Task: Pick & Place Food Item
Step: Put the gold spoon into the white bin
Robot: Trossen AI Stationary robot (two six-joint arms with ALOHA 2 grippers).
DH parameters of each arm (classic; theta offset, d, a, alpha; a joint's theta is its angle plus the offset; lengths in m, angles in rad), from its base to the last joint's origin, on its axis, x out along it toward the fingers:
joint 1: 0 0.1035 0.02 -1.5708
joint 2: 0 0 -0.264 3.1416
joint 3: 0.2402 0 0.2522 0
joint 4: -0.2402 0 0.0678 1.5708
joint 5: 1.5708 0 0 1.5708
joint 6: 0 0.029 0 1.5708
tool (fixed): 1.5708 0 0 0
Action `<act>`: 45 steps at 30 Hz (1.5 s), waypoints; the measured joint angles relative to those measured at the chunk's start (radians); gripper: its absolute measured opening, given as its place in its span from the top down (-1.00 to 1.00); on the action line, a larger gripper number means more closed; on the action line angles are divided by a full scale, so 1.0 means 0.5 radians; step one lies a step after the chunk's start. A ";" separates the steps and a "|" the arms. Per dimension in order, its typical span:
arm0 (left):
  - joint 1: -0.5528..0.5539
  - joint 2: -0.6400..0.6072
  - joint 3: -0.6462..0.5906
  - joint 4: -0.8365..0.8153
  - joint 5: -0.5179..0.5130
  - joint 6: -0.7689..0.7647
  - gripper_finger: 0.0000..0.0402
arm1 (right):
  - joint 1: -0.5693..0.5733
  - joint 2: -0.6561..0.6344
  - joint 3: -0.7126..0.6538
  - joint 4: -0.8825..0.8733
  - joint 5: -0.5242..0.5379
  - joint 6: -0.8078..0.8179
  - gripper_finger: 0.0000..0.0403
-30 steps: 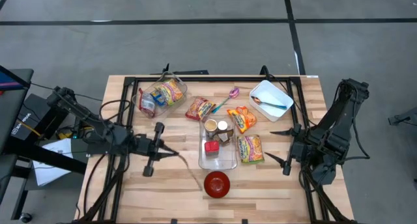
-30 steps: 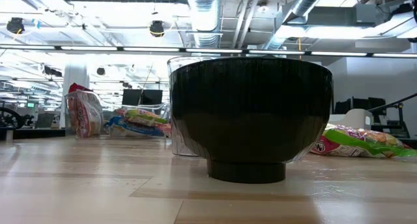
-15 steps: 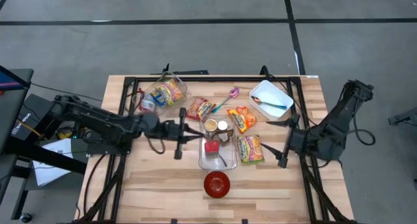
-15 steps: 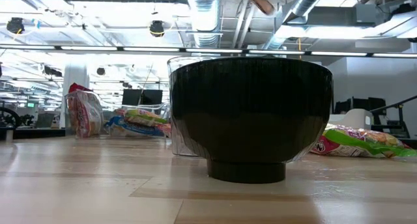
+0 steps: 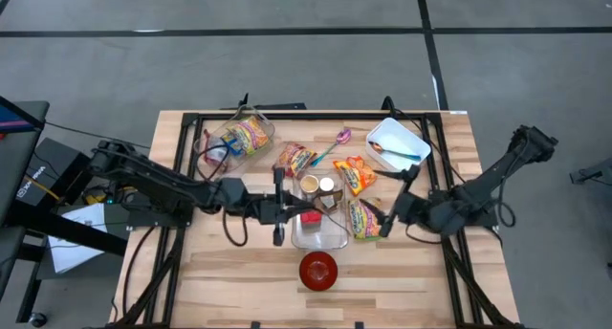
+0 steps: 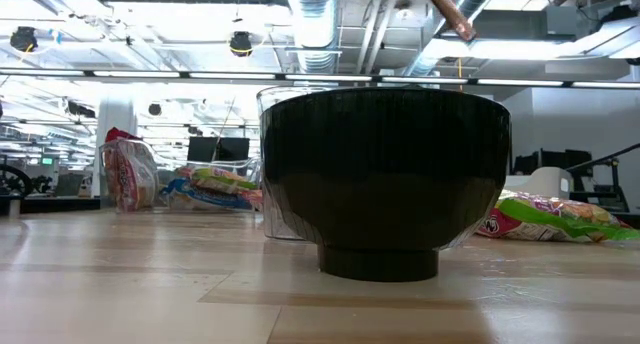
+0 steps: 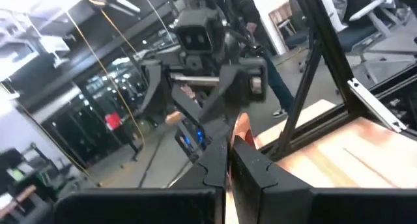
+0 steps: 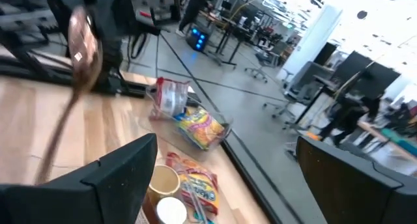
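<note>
Over the clear tray [image 5: 320, 235] on the wooden bench [image 5: 249, 281], left pincer [image 5: 278, 207] clamped on a copper spoon [image 8: 73, 74], right pincer [image 5: 394, 203] gaping empty above a noodle packet [image 5: 367, 218].

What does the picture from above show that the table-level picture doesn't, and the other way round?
Only the view from above shows both arms, the left gripper with its fingers shut, the right gripper with fingers open, the white tray and the bowl's red inside.

Only the table-level view shows the ceiling pipes and the bowl's dark outside.

Both show the bowl, the clear container behind it, snack packets and the wooden table.
</note>
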 joint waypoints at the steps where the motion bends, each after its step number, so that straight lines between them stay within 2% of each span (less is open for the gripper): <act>1: -0.017 0.006 0.000 0.018 -0.016 0.034 1.00 | -0.011 0.028 0.000 0.017 0.001 -0.027 -0.79; 8: -0.127 0.018 0.000 0.084 -0.392 0.259 1.00 | -0.011 0.119 0.000 0.346 0.006 -0.289 -0.79; 12: -0.182 0.027 -0.002 0.140 -0.511 0.361 1.00 | 0.039 0.121 0.000 0.413 -0.024 -0.328 -0.79; 16: -0.216 0.142 -0.004 0.349 -0.664 0.534 1.00 | 0.052 0.121 0.000 0.429 -0.133 -0.327 -0.79; 25: -0.215 0.514 -0.004 1.141 -0.734 1.059 1.00 | 0.007 0.228 0.000 0.451 -0.201 -0.411 -0.79; 29: -0.216 0.607 -0.004 1.372 -0.699 1.119 1.00 | 0.007 0.264 0.000 0.538 -0.201 -0.512 -0.79; 36: -0.216 0.641 -0.004 1.507 -0.650 1.064 1.00 | -0.005 0.269 0.000 0.560 -0.209 -0.534 -0.79; 41: -0.216 0.640 -0.005 1.543 -0.651 1.038 1.00 | -0.036 0.284 0.000 0.558 -0.349 -0.508 -0.79; 45: -0.216 0.640 -0.005 1.542 -0.651 1.038 1.00 | -0.083 0.330 0.000 0.570 -0.360 -0.504 -0.79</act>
